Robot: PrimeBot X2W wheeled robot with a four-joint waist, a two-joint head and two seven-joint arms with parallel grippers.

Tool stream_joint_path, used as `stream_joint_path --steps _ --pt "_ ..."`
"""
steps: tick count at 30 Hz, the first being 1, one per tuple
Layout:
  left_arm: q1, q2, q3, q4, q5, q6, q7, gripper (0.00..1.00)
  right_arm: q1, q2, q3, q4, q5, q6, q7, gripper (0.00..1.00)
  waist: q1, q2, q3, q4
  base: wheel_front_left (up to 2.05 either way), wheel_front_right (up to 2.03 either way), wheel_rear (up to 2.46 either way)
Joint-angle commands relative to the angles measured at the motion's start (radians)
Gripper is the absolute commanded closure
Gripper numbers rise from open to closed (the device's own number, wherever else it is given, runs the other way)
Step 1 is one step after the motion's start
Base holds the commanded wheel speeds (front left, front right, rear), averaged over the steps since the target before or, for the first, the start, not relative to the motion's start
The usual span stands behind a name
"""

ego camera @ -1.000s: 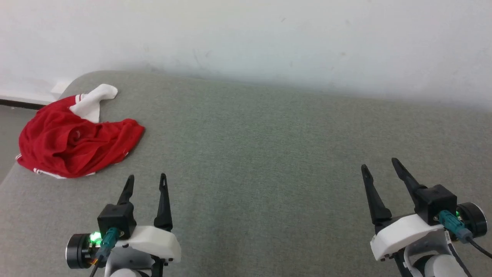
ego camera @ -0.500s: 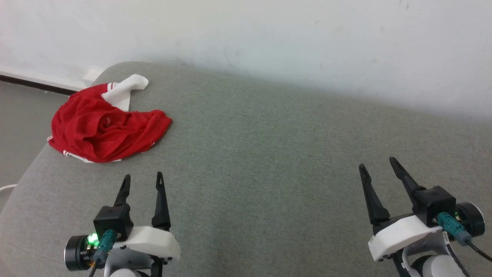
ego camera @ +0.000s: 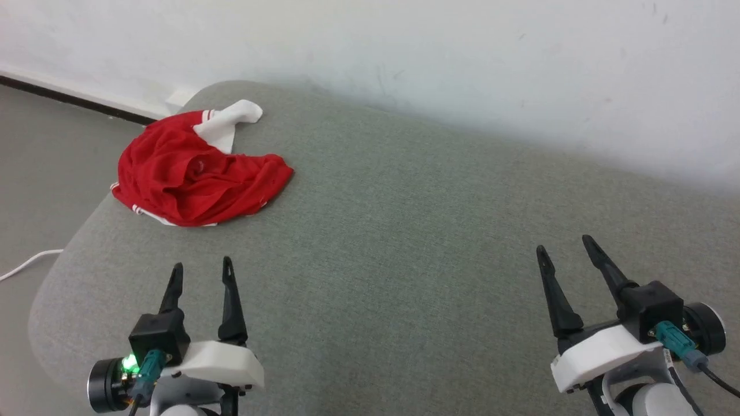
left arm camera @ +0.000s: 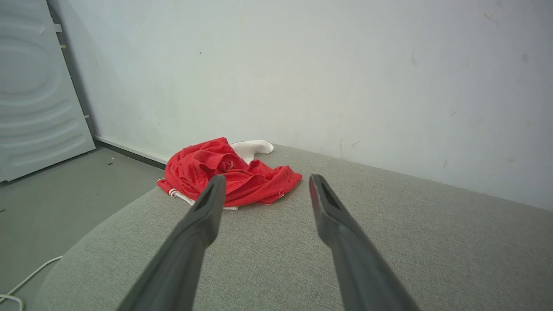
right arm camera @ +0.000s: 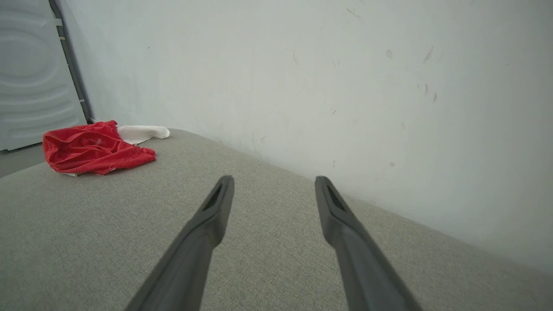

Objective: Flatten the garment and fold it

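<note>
Red garment bunched, beyond left jaws, seemingly untouched

The garment lies at the far left corner of the tabletop, just before the wall, with the floor and a cable beyond the left edge, the left gripper near before it, and the right gripper well apart at the near right.
</note>
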Motion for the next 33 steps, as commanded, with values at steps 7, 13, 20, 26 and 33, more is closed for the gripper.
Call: stream_joint_path --steps 7,13,20,26,33 --pt "0.015 0.009 0.001 -0.005 -0.025 0.027 -0.022 0.00 -0.001 0.002 0.005 -0.002 0.008 -0.001 -0.016 0.00 0.0000 0.0000 0.001 0.042 0.00 0.00 0.00" --pt "0.019 0.019 0.003 -0.001 -0.040 0.041 -0.035 0.00 0.000 0.002 0.014 -0.005 0.008 -0.002 -0.024 0.00 0.0000 0.0000 -0.001 0.075 0.00 0.00 0.00" --pt "0.028 0.029 -0.003 0.000 -0.053 0.060 -0.048 0.00 0.003 0.003 0.025 -0.008 0.006 -0.002 -0.033 0.00 0.0000 0.0000 -0.004 0.116 0.00 0.00 0.00" --pt "0.038 0.044 -0.003 0.003 -0.066 0.076 -0.058 0.00 0.006 0.003 0.038 -0.011 0.007 -0.002 -0.039 0.00 0.0000 0.0000 -0.007 0.150 0.00 0.00 0.00" --pt "0.057 0.063 0.000 0.001 -0.080 0.100 -0.067 0.00 0.001 0.003 0.059 -0.012 0.008 -0.002 -0.046 0.00 0.0000 0.0000 -0.002 0.178 0.00 0.00 0.00"
